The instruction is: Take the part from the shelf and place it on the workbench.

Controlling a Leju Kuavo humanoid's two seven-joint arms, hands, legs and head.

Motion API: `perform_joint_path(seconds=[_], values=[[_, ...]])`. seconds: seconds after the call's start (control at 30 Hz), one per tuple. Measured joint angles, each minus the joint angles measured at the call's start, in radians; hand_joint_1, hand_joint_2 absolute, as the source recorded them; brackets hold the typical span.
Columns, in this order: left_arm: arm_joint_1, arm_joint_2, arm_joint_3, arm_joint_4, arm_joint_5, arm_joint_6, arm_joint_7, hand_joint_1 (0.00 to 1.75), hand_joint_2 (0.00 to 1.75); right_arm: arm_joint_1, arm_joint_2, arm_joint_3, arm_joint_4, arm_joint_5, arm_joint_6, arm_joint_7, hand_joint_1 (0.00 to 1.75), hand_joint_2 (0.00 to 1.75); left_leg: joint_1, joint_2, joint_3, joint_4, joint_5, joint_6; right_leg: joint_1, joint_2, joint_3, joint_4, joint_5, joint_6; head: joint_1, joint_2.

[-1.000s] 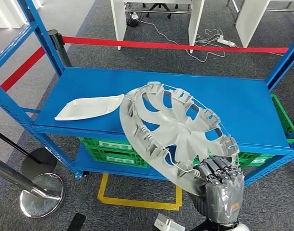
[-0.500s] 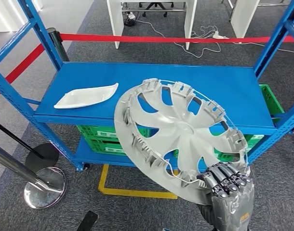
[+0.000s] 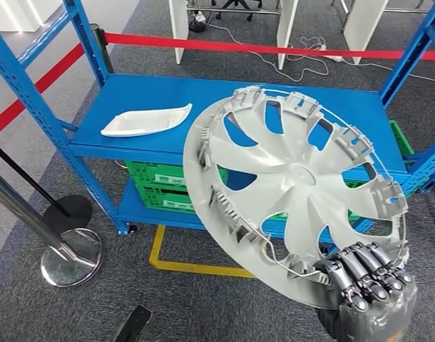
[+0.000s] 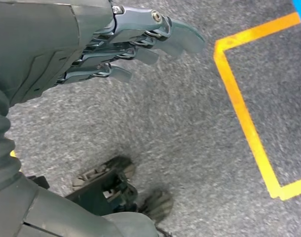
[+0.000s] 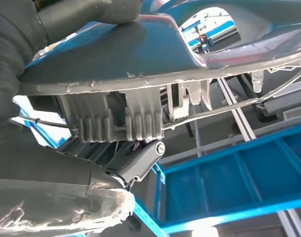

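Since the round grey plastic wheel cover (image 3: 299,192) came clear off the blue metal shelf (image 3: 150,96), right hand (image 3: 369,292) holding its rim, probably firmly; left hand (image 4: 115,49) empty, fingers apart; workbench next.

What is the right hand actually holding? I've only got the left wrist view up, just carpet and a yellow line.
Observer: The right hand grips a grey wheel cover by its lower rim, clear of the blue shelf.
Operator: Which side of the cover faces the head camera?
Observer: The back, with its clips and wire ring showing.
Operator: Anything left on the shelf?
Observer: A white plastic part lies on the shelf's left end.
Operator: And under that shelf?
Observer: Green crates sit on the lower level.
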Motion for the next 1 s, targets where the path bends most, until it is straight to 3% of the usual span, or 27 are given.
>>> perform_joint_path(seconds=[0.03, 0.07, 0.1, 0.13, 0.17, 0.2, 0.23, 0.3, 0.33, 0.4, 0.43, 0.5, 0.57, 0.6, 0.63, 0.67, 0.73, 0.8, 0.83, 0.9, 0.93, 1.0], values=[[0.0, -0.002, -0.001, 0.0, 0.0, 0.0, 0.001, 0.0, 1.75, 0.002, 0.002, -0.004, -0.004, 0.0, 0.0, -0.002, 1.75, 1.75, -0.002, 0.0, -0.015, 0.001, 0.011, 0.005, 0.0, 0.001, -0.018, 0.065, -0.049, 0.002, 0.001, 0.0], [0.001, -0.002, -0.002, 0.0, 0.0, 0.0, 0.001, 0.0, 1.75, 0.004, 0.003, -0.008, -0.006, 0.0, 0.0, -0.004, 1.75, 1.75, -0.005, 0.001, -0.03, 0.002, 0.023, 0.006, 0.0, 0.002, -0.03, 0.13, -0.081, 0.003, 0.001, 0.0], [0.002, -0.003, -0.003, 0.0, 0.0, 0.0, 0.001, 0.0, 1.75, 0.006, 0.003, -0.011, -0.008, 0.0, 0.0, -0.005, 1.75, 1.75, -0.008, 0.001, -0.045, 0.003, 0.034, 0.007, 0.0, 0.002, -0.032, 0.175, -0.086, 0.004, 0.001, 0.0], [0.002, -0.004, -0.004, 0.0, 0.0, 0.0, 0.001, 0.0, 1.75, 0.008, 0.004, -0.013, -0.01, 0.0, 0.0, -0.007, 1.75, 1.75, -0.01, 0.002, -0.061, 0.005, 0.045, 0.007, 0.0, 0.002, -0.021, 0.192, -0.067, 0.004, 0.001, 0.0], [0.002, -0.004, -0.004, 0.0, 0.0, 0.0, 0.001, 0.0, 1.75, 0.01, 0.005, -0.015, -0.011, 0.0, 0.0, -0.008, 1.75, 1.75, -0.011, 0.002, -0.077, 0.008, 0.056, 0.005, 0.0, 0.002, 0.007, 0.175, -0.034, 0.003, 0.001, 0.0], [0.002, -0.005, -0.004, 0.0, 0.0, 0.0, 0.001, 0.0, 1.75, 0.012, 0.006, -0.016, -0.013, 0.0, 0.0, -0.009, 1.75, 1.75, -0.012, 0.002, -0.091, 0.012, 0.065, 0.003, 0.0, 0.002, 0.052, 0.123, -0.002, 0.001, 0.001, 0.0], [0.002, -0.005, -0.005, 0.0, 0.0, 0.0, 0.001, 0.0, 1.75, 0.012, 0.008, -0.018, -0.015, 0.0, 0.0, -0.009, 1.75, 1.75, -0.014, 0.001, -0.104, 0.017, 0.073, 0.0, 0.001, 0.002, 0.109, 0.048, 0.011, 0.0, 0.001, 0.0], [0.002, -0.006, -0.005, 0.0, -0.001, 0.0, 0.001, 0.0, 1.75, 0.013, 0.011, -0.02, -0.02, 0.0, 0.0, -0.01, 1.75, 1.75, -0.017, 0.0, -0.123, 0.03, 0.089, -0.008, 0.003, 0.003, 0.203, -0.096, -0.007, -0.006, 0.0, 0.0], [0.002, -0.006, -0.005, 0.0, -0.001, 0.0, 0.001, 0.0, 1.75, 0.014, 0.012, -0.022, -0.021, 0.0, 0.0, -0.011, 1.75, 1.75, -0.018, -0.001, -0.128, 0.033, 0.097, -0.012, 0.005, 0.004, 0.222, -0.133, -0.02, -0.01, 0.0, 0.0], [0.004, -0.006, -0.006, 0.0, -0.005, 0.0, 0.001, 0.0, 1.75, 0.015, 0.015, -0.025, -0.023, 0.0, 0.0, -0.01, 1.75, 1.75, -0.017, -0.002, -0.137, 0.035, 0.109, -0.023, 0.004, 0.003, 0.209, -0.144, -0.016, -0.022, 0.0, 0.0], [0.006, -0.006, -0.007, 0.0, -0.007, 0.0, 0.001, 0.0, 1.75, 0.016, 0.017, -0.027, -0.023, 0.0, 0.0, -0.009, 1.75, 1.75, -0.015, -0.002, -0.143, 0.044, 0.092, -0.029, 0.003, 0.001, 0.2, -0.143, -0.008, -0.029, -0.001, 0.0], [0.01, -0.005, -0.01, 0.0, -0.01, 0.001, 0.001, 0.0, 1.75, 0.016, 0.021, -0.03, -0.027, 0.0, 0.0, -0.004, 1.75, 1.75, -0.01, -0.003, -0.162, 0.111, 0.004, -0.043, -0.001, -0.002, 0.181, -0.142, 0.012, -0.042, -0.005, 0.0], [0.01, -0.004, -0.014, 0.0, -0.01, 0.001, 0.0, 0.0, 1.75, 0.015, 0.023, -0.031, -0.03, 0.0, 0.0, 0.005, 1.75, 1.75, -0.004, -0.003, -0.182, 0.234, -0.091, -0.053, 0.0, -0.005, 0.16, -0.139, 0.033, -0.047, -0.008, 0.0], [0.01, -0.003, -0.016, 0.0, -0.009, 0.001, 0.0, 0.0, 1.75, 0.015, 0.023, -0.031, -0.03, 0.0, 0.0, 0.008, 1.75, 1.75, -0.002, -0.003, -0.186, 0.285, -0.107, -0.055, 0.0, -0.005, 0.147, -0.134, 0.042, -0.046, -0.008, 0.0], [0.01, -0.002, -0.017, 0.0, -0.009, 0.001, 0.0, 0.0, 1.75, 0.014, 0.023, -0.031, -0.031, 0.0, 0.0, 0.01, 1.75, 1.75, -0.001, -0.003, -0.178, 0.312, -0.098, -0.056, 0.0, -0.006, 0.131, -0.128, 0.051, -0.046, -0.008, 0.0], [0.01, -0.001, -0.019, 0.0, -0.009, 0.001, -0.001, 0.0, 1.75, 0.014, 0.023, -0.031, -0.031, 0.0, 0.0, 0.01, 1.75, 1.75, 0.0, -0.003, -0.155, 0.306, -0.072, -0.055, 0.0, -0.006, 0.114, -0.121, 0.058, -0.045, -0.008, 0.0], [0.01, 0.001, -0.022, 0.0, -0.009, 0.001, -0.001, 0.0, 1.75, 0.015, 0.023, -0.03, -0.031, 0.0, 0.0, 0.011, 1.75, 1.75, 0.0, -0.004, -0.072, 0.203, -0.025, -0.047, 0.0, -0.006, 0.086, -0.107, 0.069, -0.042, -0.008, 0.0], [0.009, 0.002, -0.023, 0.0, -0.007, 0.001, -0.001, 0.0, 1.75, 0.016, 0.023, -0.029, -0.031, 0.0, 0.0, 0.011, 1.75, 1.75, -0.003, -0.007, 0.008, 0.074, -0.026, -0.034, 0.002, -0.006, 0.068, -0.098, 0.081, -0.034, -0.007, 0.0], [0.009, 0.003, -0.023, 0.0, -0.006, 0.001, -0.001, 0.0, 1.75, 0.017, 0.023, -0.028, -0.032, 0.0, 0.0, 0.011, 1.75, 1.75, -0.005, -0.008, 0.025, 0.038, -0.034, -0.029, 0.002, -0.006, 0.061, -0.097, 0.089, -0.028, -0.007, 0.0], [0.012, 0.004, -0.023, 0.0, -0.004, 0.0, -0.001, 0.0, 1.75, 0.018, 0.023, -0.027, -0.034, 0.0, 0.0, 0.011, 1.75, 1.75, -0.006, -0.007, 0.025, 0.014, -0.029, -0.02, 0.001, -0.007, 0.049, -0.1, 0.104, -0.016, -0.007, 0.0], [0.013, 0.005, -0.023, 0.0, -0.003, -0.002, -0.001, 0.0, 1.75, 0.019, 0.023, -0.027, -0.035, 0.0, 0.0, 0.012, 1.75, 1.75, -0.005, -0.006, 0.018, 0.008, -0.02, -0.014, 0.0, -0.006, 0.04, -0.095, 0.095, -0.011, -0.007, 0.0], [0.014, 0.007, -0.024, 0.0, -0.003, -0.009, 0.0, 0.0, 1.75, 0.021, 0.023, -0.028, -0.037, 0.0, 0.0, 0.02, 1.75, 1.75, -0.002, -0.002, 0.002, 0.0, -0.003, -0.001, 0.0, -0.002, 0.012, -0.034, 0.029, -0.005, -0.002, 0.0]])
